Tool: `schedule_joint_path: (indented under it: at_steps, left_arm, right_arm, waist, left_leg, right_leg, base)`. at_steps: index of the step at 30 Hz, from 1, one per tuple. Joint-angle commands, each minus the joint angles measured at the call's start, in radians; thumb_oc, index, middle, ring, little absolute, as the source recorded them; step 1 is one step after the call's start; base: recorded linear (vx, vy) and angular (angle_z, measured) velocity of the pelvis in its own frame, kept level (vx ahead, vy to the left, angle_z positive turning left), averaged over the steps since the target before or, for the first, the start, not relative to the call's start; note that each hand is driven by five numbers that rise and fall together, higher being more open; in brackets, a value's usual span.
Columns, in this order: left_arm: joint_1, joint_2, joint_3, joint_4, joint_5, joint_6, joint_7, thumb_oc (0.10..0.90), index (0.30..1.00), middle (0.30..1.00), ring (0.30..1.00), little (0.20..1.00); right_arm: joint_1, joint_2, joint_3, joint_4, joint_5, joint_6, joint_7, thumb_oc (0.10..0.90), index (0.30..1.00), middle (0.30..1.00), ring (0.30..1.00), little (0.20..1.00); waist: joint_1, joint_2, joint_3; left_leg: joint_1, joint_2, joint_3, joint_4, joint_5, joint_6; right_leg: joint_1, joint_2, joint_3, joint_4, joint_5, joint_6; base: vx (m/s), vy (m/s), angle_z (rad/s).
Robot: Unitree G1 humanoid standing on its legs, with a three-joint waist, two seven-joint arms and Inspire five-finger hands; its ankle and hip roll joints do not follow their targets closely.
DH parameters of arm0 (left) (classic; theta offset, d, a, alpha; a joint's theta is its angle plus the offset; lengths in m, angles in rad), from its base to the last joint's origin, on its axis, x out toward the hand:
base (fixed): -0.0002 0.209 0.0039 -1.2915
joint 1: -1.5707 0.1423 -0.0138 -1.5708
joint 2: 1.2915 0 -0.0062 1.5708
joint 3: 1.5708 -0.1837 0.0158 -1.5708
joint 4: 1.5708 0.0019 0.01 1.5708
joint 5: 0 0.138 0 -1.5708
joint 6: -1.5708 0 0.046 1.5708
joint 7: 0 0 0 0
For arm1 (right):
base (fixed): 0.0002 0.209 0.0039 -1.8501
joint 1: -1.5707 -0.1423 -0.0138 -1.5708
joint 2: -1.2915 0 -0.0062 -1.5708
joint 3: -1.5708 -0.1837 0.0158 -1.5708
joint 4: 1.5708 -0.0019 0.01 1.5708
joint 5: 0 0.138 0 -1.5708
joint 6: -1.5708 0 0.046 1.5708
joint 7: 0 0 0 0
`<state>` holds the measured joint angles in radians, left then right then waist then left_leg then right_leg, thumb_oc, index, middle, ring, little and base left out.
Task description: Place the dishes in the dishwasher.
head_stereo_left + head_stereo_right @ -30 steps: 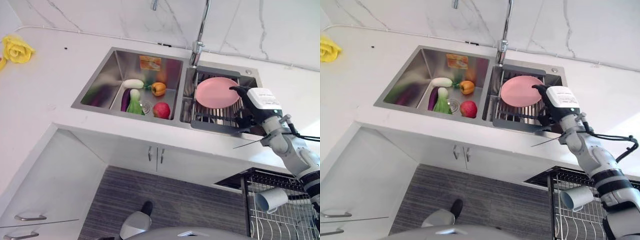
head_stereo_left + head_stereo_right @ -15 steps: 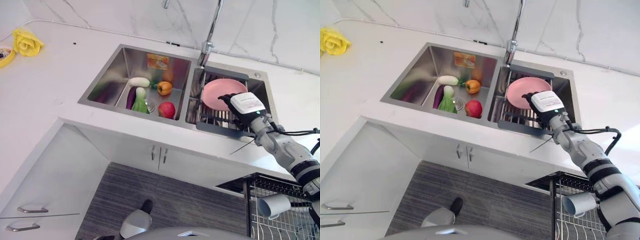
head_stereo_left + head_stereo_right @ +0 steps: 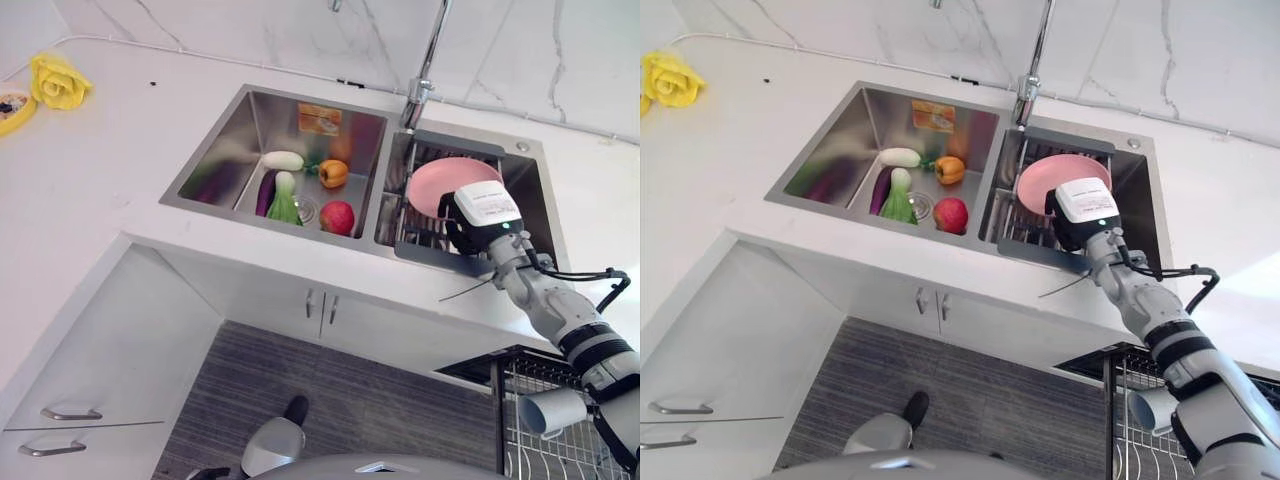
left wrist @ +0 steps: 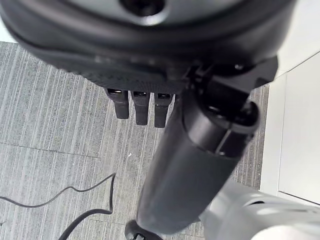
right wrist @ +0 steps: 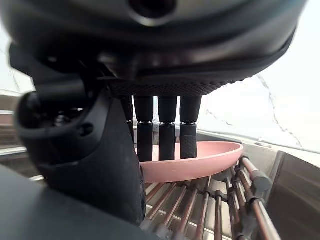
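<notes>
Since a second ago the right robot hand (image 3: 478,213) has come in from the sink's 3 o'clock rim and now sits low over the pink plate (image 3: 440,182), its white-topped back covering the plate's near edge. Seen from its own wrist, its fingers (image 5: 167,134) hang straight down in a row with the tips just at the plate's (image 5: 200,159) rim; fingers and thumb are closing round it, and I cannot tell whether the tips actually touch it. The plate lies tilted on the bars of a metal drying rack (image 5: 215,210) that fills the right basin of the double sink (image 3: 232,130), at about 2 o'clock from where I stand.

The left basin holds a scatter of produce: a white radish (image 3: 283,160) at the far side, an orange pepper (image 3: 333,173) just beside it toward 3 o'clock, a purple eggplant (image 3: 266,192) and a green-leafed vegetable (image 3: 285,203) lying side by side nearer me, and a red apple (image 3: 338,217) at the basin's near right corner. A tall faucet (image 3: 424,70) rises behind the divider between the basins. Far off at 10 o'clock on the white surface (image 3: 100,170) lies a crumpled yellow cloth (image 3: 58,84).

Down at 4 o'clock, below the surface, a wire dishwasher rack (image 3: 560,420) stands pulled out, with a white cup (image 3: 553,410) lying on its side in it. The left robot hand (image 4: 140,107) hangs over the grey striped floor (image 4: 55,130), fingers relaxed and holding nothing.
</notes>
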<state>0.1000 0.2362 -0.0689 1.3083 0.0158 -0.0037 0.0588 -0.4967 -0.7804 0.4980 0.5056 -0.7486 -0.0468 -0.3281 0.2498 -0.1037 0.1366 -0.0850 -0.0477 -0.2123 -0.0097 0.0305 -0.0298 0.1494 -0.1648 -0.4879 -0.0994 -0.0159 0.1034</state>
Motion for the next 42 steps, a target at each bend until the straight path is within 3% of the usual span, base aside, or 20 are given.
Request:
schedule_joint_path:
  at_steps: [1,9,20,25,31,35,37,38,39,41,42]
  left_arm:
    - [-0.011,0.001,-0.084,0.051,0.048,0.001,0.031,0.800,0.900,0.900,0.900,0.900]
    - [-0.017,0.002,-0.078,0.055,0.069,0.008,0.057,0.800,0.900,0.900,0.900,0.900]
    - [-0.014,0.005,-0.041,0.063,0.079,0.015,0.059,0.800,0.900,0.900,0.900,0.900]
    - [-0.025,-0.001,-0.042,0.060,0.085,0.014,0.050,0.800,0.900,0.900,0.900,0.900]
    - [-0.049,-0.008,-0.020,0.052,0.096,0.011,0.029,0.800,0.900,0.900,0.900,0.900]
    - [-0.060,-0.012,-0.020,0.046,0.104,0.003,0.016,0.800,0.900,0.900,0.900,0.900]
    - [-0.073,-0.011,-0.005,0.040,0.103,-0.005,0.009,0.800,0.900,0.900,0.900,0.900]
    - [-0.073,-0.011,-0.005,0.040,0.103,-0.005,0.009,0.800,0.900,0.900,0.900,0.900]
    - [-0.076,-0.006,0.004,0.037,0.106,-0.006,0.009,0.800,0.900,0.900,0.900,0.900]
    - [-0.085,0.011,0.020,0.039,0.113,-0.004,0.011,0.800,0.900,0.900,0.900,0.900]
    - [-0.088,0.019,0.025,0.039,0.119,0.000,0.009,0.800,0.900,0.900,0.900,0.900]
  right_arm:
    - [-0.050,-0.053,-0.068,-0.097,-0.017,0.018,-0.132,0.400,0.300,0.300,0.300,0.300]
    - [-0.029,-0.057,-0.146,-0.226,-0.015,0.015,-0.195,0.400,0.300,0.300,0.300,0.300]
    - [0.028,-0.195,-0.303,-0.501,-0.035,0.014,-0.180,0.400,0.300,0.300,0.300,0.300]
    - [0.045,-0.270,-0.342,-0.573,-0.030,0.002,-0.150,0.400,0.300,0.300,0.300,0.300]
    - [0.228,-0.330,-0.519,-0.706,-0.011,-0.016,-0.111,0.400,0.300,0.300,0.300,0.300]
    - [0.332,-0.338,-0.607,-0.740,-0.025,-0.011,-0.104,0.400,0.300,0.300,0.300,0.300]
    - [0.359,-0.335,-0.637,-0.745,-0.047,0.003,-0.108,0.400,0.300,0.300,0.300,0.300]
    - [0.359,-0.335,-0.637,-0.745,-0.047,0.003,-0.108,0.400,0.300,0.300,0.300,0.300]
    - [0.362,-0.333,-0.641,-0.748,-0.057,0.009,-0.108,0.400,0.300,0.300,0.300,0.300]
    - [0.370,-0.325,-0.646,-0.746,-0.064,0.018,-0.107,0.400,0.300,0.300,0.300,0.300]
    - [0.375,-0.318,-0.642,-0.747,-0.066,0.022,-0.109,0.400,0.300,0.300,0.300,0.300]
  waist:
    - [0.028,0.051,-0.060]
    - [0.022,0.049,-0.066]
    - [-0.022,0.043,-0.082]
    - [-0.054,0.036,-0.091]
    - [-0.122,0.036,-0.088]
    - [-0.157,0.032,-0.074]
    - [-0.183,0.032,-0.034]
    - [-0.183,0.032,-0.034]
    - [-0.195,0.031,-0.025]
    - [-0.191,0.031,-0.013]
    - [-0.190,0.036,-0.004]
  left_leg:
    - [0.102,0.114,0.029,-0.078,-0.046,-0.045]
    - [0.116,0.119,0.038,-0.078,-0.054,-0.047]
    - [0.146,0.130,0.076,-0.076,-0.070,-0.044]
    - [0.151,0.125,0.098,-0.076,-0.070,-0.034]
    - [0.172,0.114,0.141,-0.075,-0.088,-0.019]
    - [0.170,0.095,0.182,-0.078,-0.086,-0.002]
    - [0.165,0.077,0.286,-0.078,-0.104,0.010]
    - [0.165,0.077,0.286,-0.078,-0.104,0.010]
    - [0.157,0.076,0.326,-0.078,-0.103,0.012]
    - [0.152,0.097,0.396,-0.078,-0.101,0.010]
    - [0.154,0.110,0.427,-0.075,-0.102,0.012]
  right_leg:
    - [0.027,-0.025,-0.003,0.020,0.001,0.041]
    - [0.031,-0.024,0.004,0.020,0.000,0.041]
    - [0.030,-0.025,0.038,0.039,-0.003,0.041]
    - [0.010,-0.038,0.062,0.053,0.007,0.047]
    - [-0.017,-0.053,0.114,0.081,0.020,0.061]
    - [-0.068,-0.078,0.159,0.100,0.064,0.081]
    - [-0.153,-0.122,0.209,0.101,0.182,0.133]
    - [-0.153,-0.122,0.209,0.101,0.182,0.133]
    - [-0.186,-0.150,0.201,0.088,0.238,0.148]
    - [-0.230,-0.169,0.191,0.059,0.289,0.158]
    - [-0.240,-0.171,0.175,0.056,0.281,0.155]
  base:
    - [0.00,0.000,0.00]
    - [0.00,0.000,0.00]
    - [-0.02,0.005,-0.09]
    - [-0.05,0.049,-0.15]
    - [-0.04,0.081,-0.17]
    - [-0.09,0.111,-0.30]
    - [-0.25,0.157,-0.52]
    - [-0.17,0.061,-0.89]
    - [-0.13,0.030,-1.64]
    - [-0.17,-0.001,-2.19]
    - [-0.19,-0.013,-1.64]
